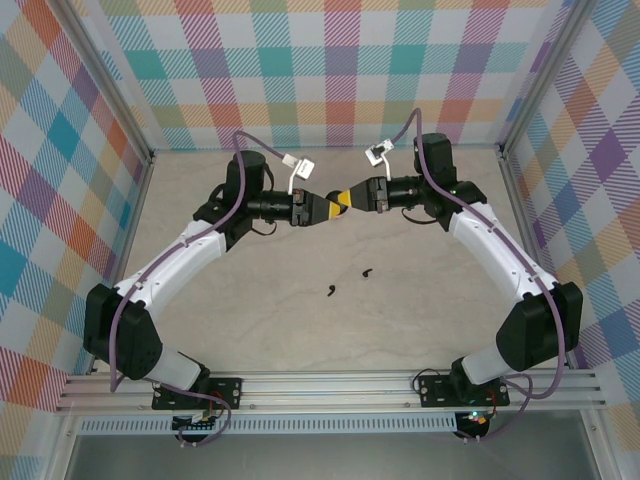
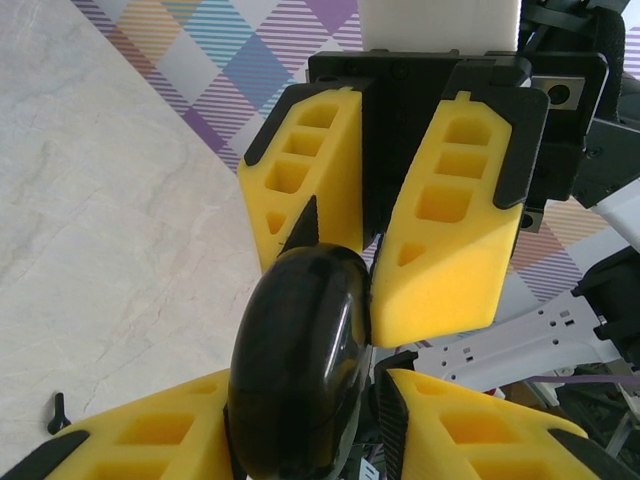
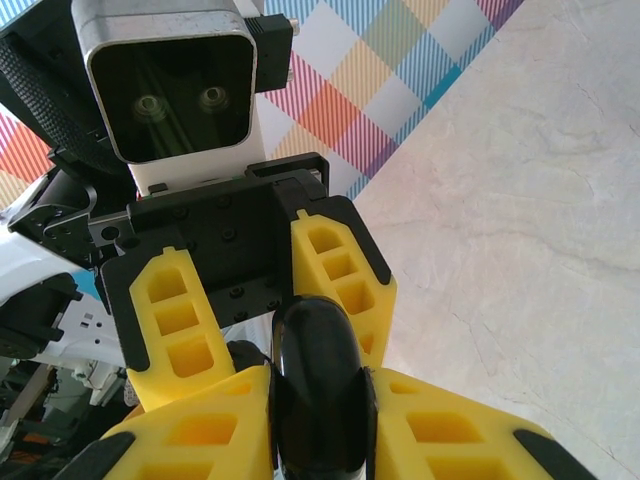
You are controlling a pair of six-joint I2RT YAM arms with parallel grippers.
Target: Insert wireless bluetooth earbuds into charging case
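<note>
A glossy black charging case (image 2: pixel 300 360) hangs above the table's middle, between both grippers, which meet tip to tip. My right gripper (image 3: pixel 318 380) is shut on the case (image 3: pixel 315 370), its yellow pads pressing both sides. My left gripper (image 2: pixel 305 390) stands slightly open around the case's other end. One pad touches the case and a thin gap shows at the other. From above, the left gripper (image 1: pixel 326 206) and the right gripper (image 1: pixel 347 200) face each other. Two black earbuds (image 1: pixel 367 271) (image 1: pixel 331 291) lie on the table nearer the bases. One black earbud (image 2: pixel 58 412) shows in the left wrist view.
Checkered walls (image 1: pixel 330 70) close the back and sides. An aluminium rail (image 1: pixel 330 385) runs along the near edge between the arm bases. Bare marbled tabletop (image 1: pixel 300 330) lies in front of the earbuds.
</note>
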